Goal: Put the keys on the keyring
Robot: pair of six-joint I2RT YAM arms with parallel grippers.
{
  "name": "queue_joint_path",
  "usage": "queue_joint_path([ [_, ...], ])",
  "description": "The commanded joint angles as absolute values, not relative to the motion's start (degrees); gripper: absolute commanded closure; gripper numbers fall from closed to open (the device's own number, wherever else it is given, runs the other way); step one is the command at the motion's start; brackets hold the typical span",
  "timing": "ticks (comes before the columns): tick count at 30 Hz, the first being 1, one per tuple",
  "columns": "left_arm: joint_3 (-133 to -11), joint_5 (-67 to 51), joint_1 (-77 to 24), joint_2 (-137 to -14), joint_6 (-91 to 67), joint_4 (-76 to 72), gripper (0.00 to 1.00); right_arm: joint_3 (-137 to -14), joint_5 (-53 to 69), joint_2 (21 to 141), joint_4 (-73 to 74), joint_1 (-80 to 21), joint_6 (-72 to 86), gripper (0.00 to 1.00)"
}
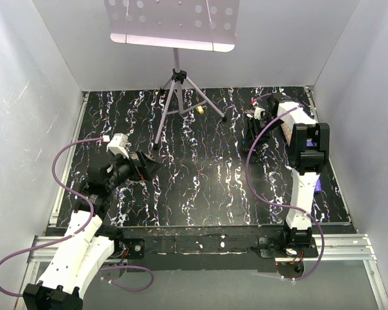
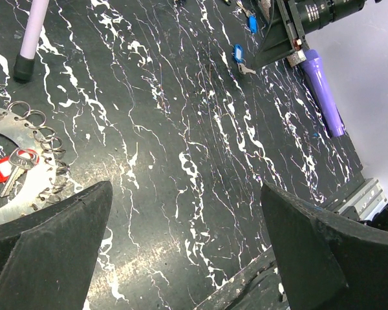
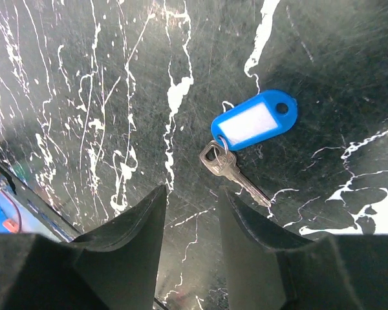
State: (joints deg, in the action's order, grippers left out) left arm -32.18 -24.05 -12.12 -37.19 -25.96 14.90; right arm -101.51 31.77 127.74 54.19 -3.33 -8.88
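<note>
Keys (image 2: 238, 53): two blue, one red

Both arms wear glossy white shells between black joint housings: the left arm (image 1: 77, 248) at the lower left of the top view, the right arm (image 1: 304, 187) at the right. A thin purple cable (image 1: 247, 165) loops along each. The left gripper (image 2: 186, 187) and right gripper (image 3: 193, 190) have matte black, wedge-shaped fingers (image 3: 126, 245).

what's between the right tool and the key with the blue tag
Nothing. In the right wrist view only bare black marbled table lies between the open right tool and the blue-tagged key just ahead of it.
</note>
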Motion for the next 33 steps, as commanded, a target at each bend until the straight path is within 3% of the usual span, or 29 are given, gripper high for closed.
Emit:
queue_joint_path([
  [1, -32.2, -24.8, -12.0, -37.1, -25.0, 14.2, 0.00, -105.8, 30.6, 128.3, 55.1, -3.1, -6.8, 0.54],
  [26, -33.7, -24.9, -12.0, -38.2, -25.0, 14.5, 0.00, -106.3, 15.4, 128.6, 49.7, -6.9, 12.1, 0.57],
  [33, -34.4, -25.3, -12.0, -39.1, -25.4, 14.0, 0.01, -104.9, 16.0, 127.8, 48.4, -7.1, 15.5, 0.57],
])
